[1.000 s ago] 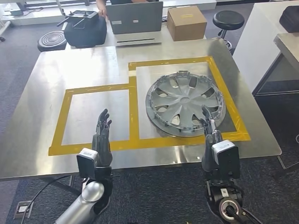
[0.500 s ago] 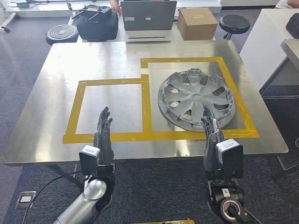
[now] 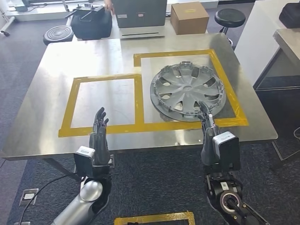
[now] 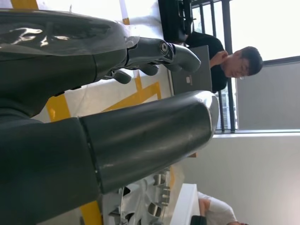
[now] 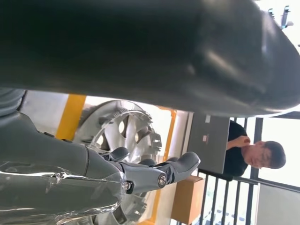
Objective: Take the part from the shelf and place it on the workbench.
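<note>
A silver wheel cover (image 3: 187, 91) lies flat on the steel workbench (image 3: 53, 61), inside the right yellow-taped square. It also shows in the left wrist view (image 4: 145, 206) and the right wrist view (image 5: 120, 129). My right hand (image 3: 208, 133) is raised near the bench's front edge, just short of the cover's near rim, fingers straight and apart, holding nothing. My left hand (image 3: 99, 136) is up at the front edge before the left taped square (image 3: 102, 101), fingers spread, holding nothing.
At the bench's far side stand a laptop (image 3: 139, 14), a cardboard box (image 3: 189, 16) and a black case (image 3: 90, 23). Two stools (image 3: 229, 18) and a white table (image 3: 268, 33) stand around. A person (image 4: 226, 61) sits behind the laptop. Yellow tape marks the floor (image 3: 155, 218).
The whole view has shifted as the camera moved; the bench sits a little farther and a taped floor marking has come into sight. Both hands stay raised and empty.
</note>
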Controlling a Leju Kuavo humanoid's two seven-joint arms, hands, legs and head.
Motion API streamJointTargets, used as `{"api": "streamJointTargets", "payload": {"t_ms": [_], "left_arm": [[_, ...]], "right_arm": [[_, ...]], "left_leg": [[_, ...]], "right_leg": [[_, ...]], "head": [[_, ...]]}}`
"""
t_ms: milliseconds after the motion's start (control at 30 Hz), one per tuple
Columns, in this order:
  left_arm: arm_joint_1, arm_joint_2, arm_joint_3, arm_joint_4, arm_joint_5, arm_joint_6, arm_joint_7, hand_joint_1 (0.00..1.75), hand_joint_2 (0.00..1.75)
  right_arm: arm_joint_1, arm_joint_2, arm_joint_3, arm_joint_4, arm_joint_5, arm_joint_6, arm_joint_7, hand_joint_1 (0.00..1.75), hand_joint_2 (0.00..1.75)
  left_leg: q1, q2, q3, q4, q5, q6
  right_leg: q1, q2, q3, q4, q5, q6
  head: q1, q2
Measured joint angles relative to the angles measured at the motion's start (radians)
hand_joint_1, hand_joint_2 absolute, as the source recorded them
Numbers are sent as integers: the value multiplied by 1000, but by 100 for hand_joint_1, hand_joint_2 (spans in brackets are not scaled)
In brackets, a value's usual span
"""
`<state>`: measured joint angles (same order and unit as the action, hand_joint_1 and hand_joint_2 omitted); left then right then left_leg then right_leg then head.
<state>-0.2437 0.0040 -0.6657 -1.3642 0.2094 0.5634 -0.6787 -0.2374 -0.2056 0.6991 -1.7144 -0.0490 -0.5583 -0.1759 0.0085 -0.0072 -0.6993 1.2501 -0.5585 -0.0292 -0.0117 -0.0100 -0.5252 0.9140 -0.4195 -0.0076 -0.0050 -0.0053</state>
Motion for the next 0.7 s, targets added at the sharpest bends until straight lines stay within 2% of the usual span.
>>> {"api": "streamJointTargets", "payload": {"t_ms": [33, 100, 133, 167, 200, 267, 300, 333, 367, 433, 467, 500, 533, 567, 600, 633, 667, 700], "left_arm": [[0, 1, 0, 0, 0, 0, 1, 0, 0], [-3, 3, 0, 0, 0, 1, 1, 0, 0], [-5, 3, 0, -1, 0, 2, 1, 0, 0], [-6, 3, 0, -2, 0, 5, 2, 0, 0], [-7, 4, 0, -3, 0, 7, 2, 0, 0], [-5, 4, 0, -4, 0, 11, 2, 0, 0], [-5, 4, 0, -4, 0, 12, 3, 0, 0], [-6, 4, 0, -5, 0, 12, 3, 0, 0], [-6, 4, 0, -6, 0, 12, 3, 0, 0], [-5, 4, 0, -7, 0, 12, 4, 0, 0], [-4, 4, 0, -7, 0, 12, 4, 0, 0], [-4, 4, 0, -7, 0, 12, 4, 0, 0], [-4, 4, 0, -7, 0, 12, 4, 0, 0], [-3, 4, 0, -7, 0, 12, 4, 0, 0], [-4, 4, 0, -8, 0, 12, 5, 0, 0], [-4, 4, 0, -8, -1, 12, 5, 0, 0], [-5, 4, 0, -9, -1, 12, 5, 0, 0], [-5, 4, 0, -9, -1, 12, 5, 0, 0]], "right_arm": [[0, 1, 0, 2, 0, 0, -1, 0, 0], [0, 3, 0, 5, 1, 2, -4, 0, 0], [0, 4, -1, 6, 1, 4, -6, 0, 0], [0, 4, -1, 7, 2, 7, -9, 0, 0], [-1, 5, -1, 8, 2, 11, -12, 0, 0], [0, 6, -1, 11, 3, 16, -15, 0, 0], [0, 6, -2, 13, 3, 17, -16, 0, 0], [1, 6, -2, 15, 3, 18, -16, 0, 0], [1, 6, -3, 17, 3, 19, -17, 0, 0], [3, 6, -3, 19, 3, 21, -18, 0, 0], [4, 6, -3, 21, 3, 21, -19, 0, 0], [5, 6, -3, 23, 3, 21, -19, 0, 0], [6, 6, -3, 24, 4, 21, -19, 0, 0], [6, 6, -4, 25, 4, 21, -19, 0, 0], [5, 6, -4, 26, 5, 21, -19, 0, 0], [5, 6, -6, 26, 6, 20, -19, 0, 0], [4, 6, -7, 26, 7, 20, -19, 0, 0], [4, 6, -8, 26, 9, 20, -19, 0, 0]], "left_leg": [[2, 0, 25, -29, 24, -2], [5, 1, 115, -166, 77, -2], [4, 0, 154, -233, 90, 0], [3, -1, 178, -276, 94, 3], [1, -2, 185, -296, 92, 8], [1, -1, 176, -301, 101, 23], [2, 0, 171, -303, 107, 33], [3, 1, 164, -306, 115, 44], [3, 3, 157, -307, 122, 53], [0, 4, 139, -307, 137, 62], [-2, 4, 130, -306, 144, 63], [-3, 4, 120, -305, 152, 63], [-4, 4, 111, -305, 159, 62], [-6, 3, 102, -304, 167, 60], [-6, 3, 96, -304, 173, 58], [-8, 3, 90, -303, 180, 54], [-9, 3, 87, -303, 188, 48], [-9, 4, 84, -305, 196, 43]], "right_leg": [[-1, 0, -10, 5, 4, 2], [-2, 0, -28, 18, 9, 8], [-1, 0, -37, 26, 11, 13], [0, 1, -43, 31, 15, 18], [1, 1, -48, 34, 19, 25], [0, 4, -56, 37, 25, 39], [-1, 5, -64, 47, 14, 44], [-2, 6, -78, 76, -15, 49], [-4, 7, -96, 126, -59, 53], [-5, 7, -135, 264, -151, 59], [-6, 7, -143, 318, -172, 61], [-6, 7, -135, 341, -171, 61], [-5, 7, -111, 325, -150, 59], [-5, 7, -69, 272, -120, 54], [-3, 8, -17, 198, -97, 47], [0, 9, 36, 119, -85, 40], [3, 9, 74, 58, -83, 35], [7, 10, 96, 20, -86, 30]], "head": [[-4, 0], [-11, 0], [-14, 0], [-15, 0], [-15, 0], [-10, 0], [-8, 0], [-2, 0], [5, 0], [20, 0], [25, 0], [28, 0], [31, 0], [35, 0], [39, 0], [41, 0], [42, 0], [41, 0]]}}
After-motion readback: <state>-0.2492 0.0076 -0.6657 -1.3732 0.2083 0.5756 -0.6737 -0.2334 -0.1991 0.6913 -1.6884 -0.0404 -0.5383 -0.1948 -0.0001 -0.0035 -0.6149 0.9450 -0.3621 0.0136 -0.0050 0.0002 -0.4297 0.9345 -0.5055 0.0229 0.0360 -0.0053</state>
